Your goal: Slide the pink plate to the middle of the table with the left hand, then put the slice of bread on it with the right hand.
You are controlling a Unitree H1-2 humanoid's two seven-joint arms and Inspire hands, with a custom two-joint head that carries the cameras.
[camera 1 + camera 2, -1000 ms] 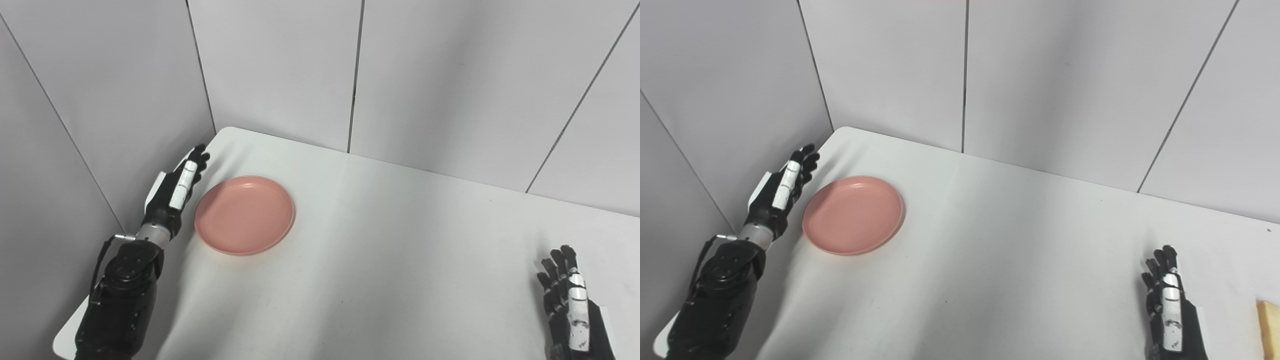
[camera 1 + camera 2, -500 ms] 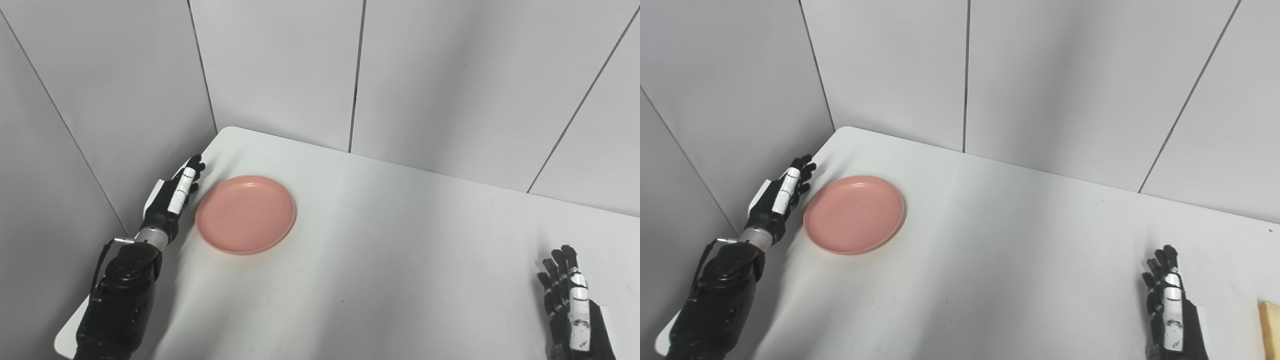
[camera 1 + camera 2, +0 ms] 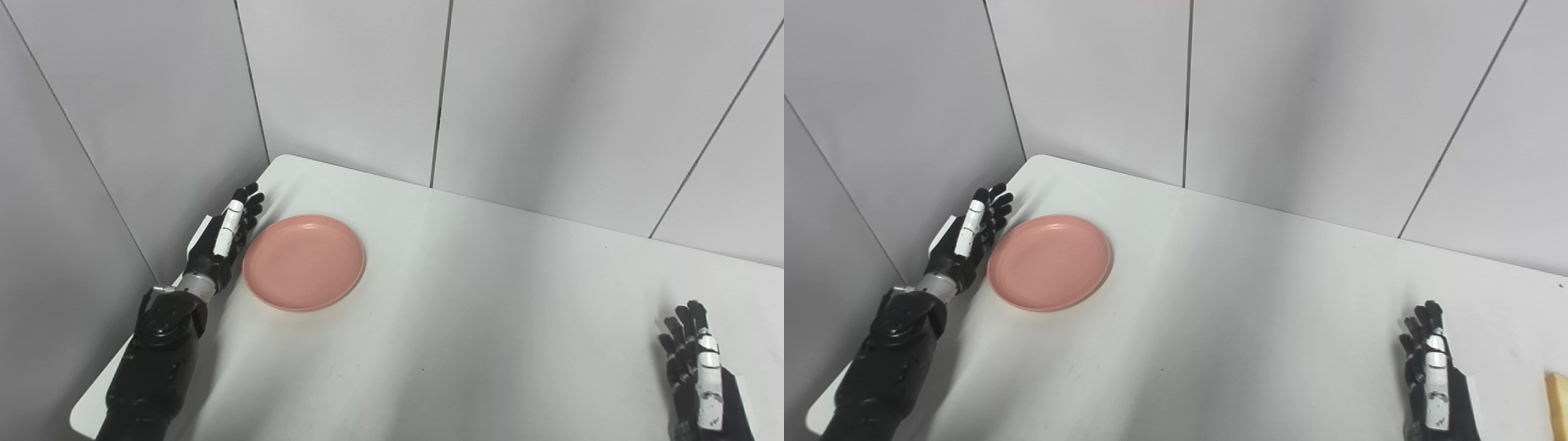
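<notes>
Since one second ago, the left hand (image 3: 223, 239) has come closer to the pink plate (image 3: 304, 262) at left of the frame, fingers (image 3: 248, 202) extended, holding nothing. Sliding is not started; next it must push rightward. Right hand (image 3: 1433, 373) waits open near the bread (image 3: 1557, 398) on the tabletop (image 3: 490, 318)

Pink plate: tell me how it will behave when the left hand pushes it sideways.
The plate looks rigid, shallow and flat-bottomed, so it should slide, not tip or roll. The table looks smooth, so it may skid easily. The left hand sits at its rim, so an off-centre push might spin it.
</notes>
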